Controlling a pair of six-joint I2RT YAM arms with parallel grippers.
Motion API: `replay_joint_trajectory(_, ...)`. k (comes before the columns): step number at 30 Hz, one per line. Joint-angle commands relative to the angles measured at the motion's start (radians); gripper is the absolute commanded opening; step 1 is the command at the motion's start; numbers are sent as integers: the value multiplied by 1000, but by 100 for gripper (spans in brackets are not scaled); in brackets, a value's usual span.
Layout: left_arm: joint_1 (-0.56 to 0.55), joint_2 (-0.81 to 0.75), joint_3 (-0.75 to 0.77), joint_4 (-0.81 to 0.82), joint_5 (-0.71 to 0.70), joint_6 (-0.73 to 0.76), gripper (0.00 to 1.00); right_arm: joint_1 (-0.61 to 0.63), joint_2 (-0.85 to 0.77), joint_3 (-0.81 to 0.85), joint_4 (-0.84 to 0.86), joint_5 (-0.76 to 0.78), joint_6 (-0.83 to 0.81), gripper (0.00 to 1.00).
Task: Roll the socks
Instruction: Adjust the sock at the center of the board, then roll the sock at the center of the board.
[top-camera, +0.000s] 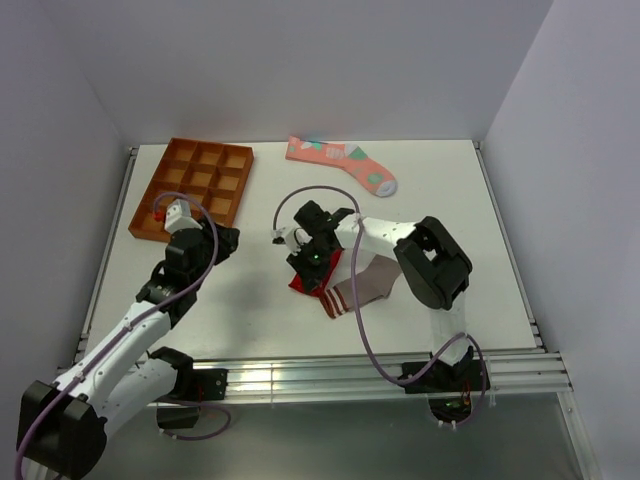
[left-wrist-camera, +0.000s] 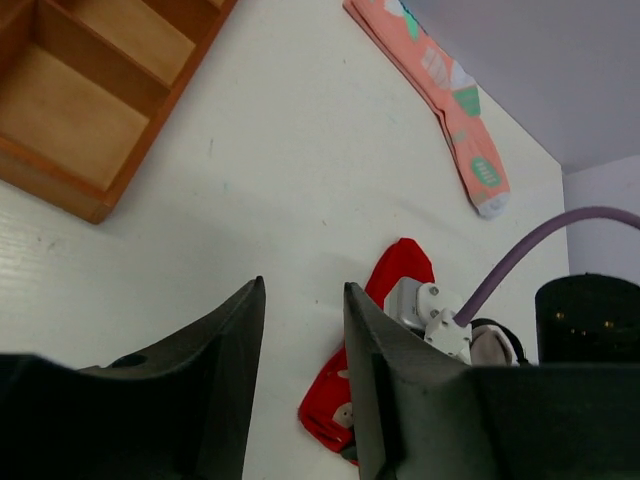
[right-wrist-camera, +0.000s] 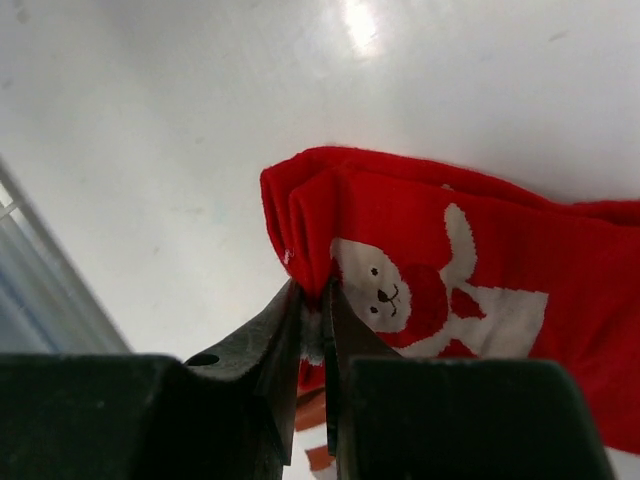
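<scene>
Right hand (right-wrist-camera: 312, 300) pinches bunched fold of red knit sock (right-wrist-camera: 500, 220); white bunny motif (right-wrist-camera: 400, 290) at 3 o'clock. Left hand (left-wrist-camera: 302, 290) parted, empty, over smooth counter (left-wrist-camera: 280, 150).

— Any writing you can read from here?
— None. The red sock (right-wrist-camera: 560, 260) carries only a white animal figure, a picture and not words. No label, brand or number is legible.

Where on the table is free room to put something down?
Free: the table right of the pink sock; also between it and the wooden tray. Crowded: the centre, where the right gripper pinches the red sock.
</scene>
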Motion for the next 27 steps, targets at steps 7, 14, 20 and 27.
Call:
replay_joint_trajectory(7,-99,47,-203,435,105,85,32,-52,96,92,-212,-305,-99,14)
replay_joint_trajectory(14,-127,174,-306,691,299,162,33,-90,151,130,-253,-363,-93,13)
replay_joint_trajectory(20,-151,312,-316,856,466,223,46,-110,186,176,-339,-446,-134,13)
replay_joint_trajectory(27,-194,487,-276,935,558,265,50,-131,215,198,-382,-484,-154,13)
